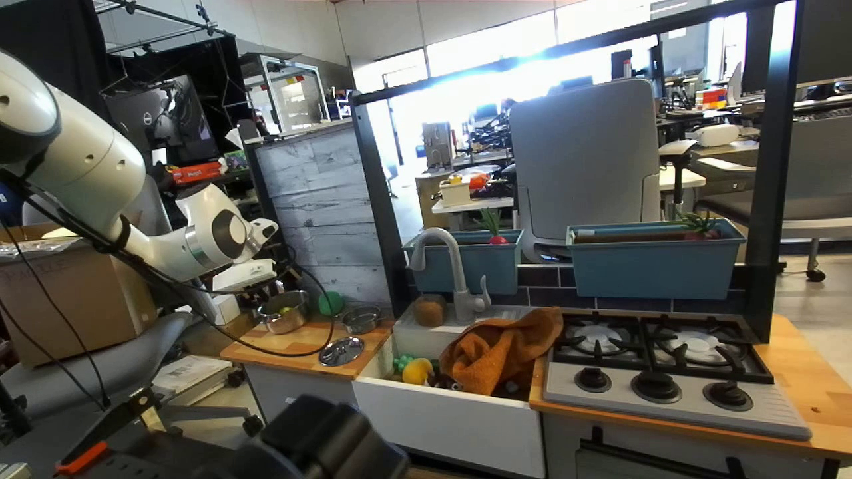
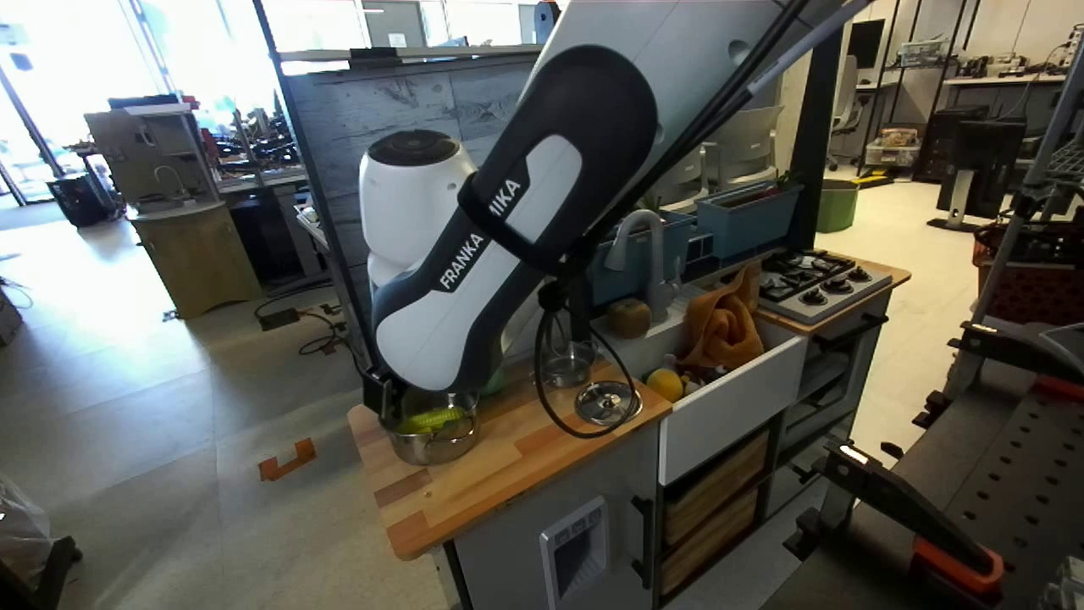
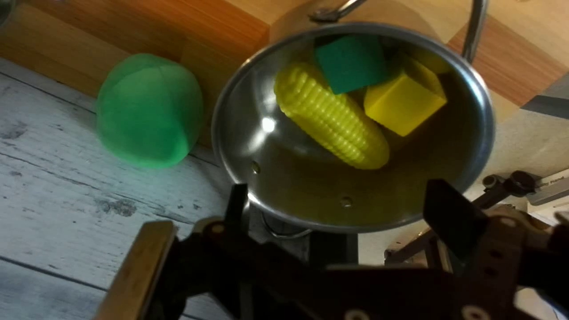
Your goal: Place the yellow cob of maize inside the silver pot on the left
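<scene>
A: In an exterior view, surface and room?

B: Left of center, low in the frame: wooden counter with silver pot, green ball, metal lid and see-through bowl, in that order rightward. At bottom center: white sink with orange-brown cloth heaped at right. At lower right: stove. Right of center: blue-green planters below bright windows. At left edge: cardboard box.

A: Pose of white arm?

B: Down from upper left toward the right, bent, lower end above the pot.

A: In an exterior view, surroundings?

B: Across the left: gray floor with orange tape. At upper left: wooden cabinet. At lower right: dark perforated rack. At lower center: counter, yellow cob of maize visible inside the pot.

A: Arm pose?

B: Large across the center, from top edge down to lower left, forearm lettered "FRANKA".

A: In the wrist view, surfaces?

B: Along the top: counter in pale and reddish strips. At left: whitish plank-patterned panel, green ball beside the pot, apart from its rim.

A: State of gripper and cob?

B: Along the bottom, fingers spread wide apart, lower rim of the pot in the gap. Cob inside the pot, lying diagonally, just beside teal block and yellow block; contact: cannot tell.
</scene>
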Controlling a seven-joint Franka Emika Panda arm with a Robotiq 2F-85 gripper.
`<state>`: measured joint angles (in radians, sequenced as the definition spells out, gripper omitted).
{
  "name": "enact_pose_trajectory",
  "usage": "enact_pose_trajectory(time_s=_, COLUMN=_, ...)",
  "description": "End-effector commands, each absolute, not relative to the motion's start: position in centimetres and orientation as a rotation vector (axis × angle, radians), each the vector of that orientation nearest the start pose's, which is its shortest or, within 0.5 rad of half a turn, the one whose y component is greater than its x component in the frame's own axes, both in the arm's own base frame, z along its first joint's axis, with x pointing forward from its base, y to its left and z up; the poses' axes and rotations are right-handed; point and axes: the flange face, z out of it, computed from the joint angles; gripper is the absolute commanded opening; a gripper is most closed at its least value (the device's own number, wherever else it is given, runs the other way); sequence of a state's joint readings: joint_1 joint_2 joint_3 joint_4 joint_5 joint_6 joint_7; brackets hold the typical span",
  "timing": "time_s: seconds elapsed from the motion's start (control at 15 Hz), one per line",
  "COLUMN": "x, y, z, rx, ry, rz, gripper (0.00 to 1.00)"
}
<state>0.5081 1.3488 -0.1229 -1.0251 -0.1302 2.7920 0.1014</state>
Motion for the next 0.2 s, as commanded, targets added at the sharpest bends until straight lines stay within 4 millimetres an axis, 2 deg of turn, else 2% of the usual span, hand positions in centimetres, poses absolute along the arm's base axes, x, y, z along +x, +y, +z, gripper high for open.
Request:
enact_pose_trajectory(time_s=0.0, x=70.18, y=33.36, z=4.34, rx=-3.018, ry=-0.800, rz=-0.712, gripper=1.00)
enact_pose_trajectory(time_s=0.13, x=70.18, y=33.36, z=4.34, rx=-3.018, ry=-0.800, rz=-0.712, gripper=1.00)
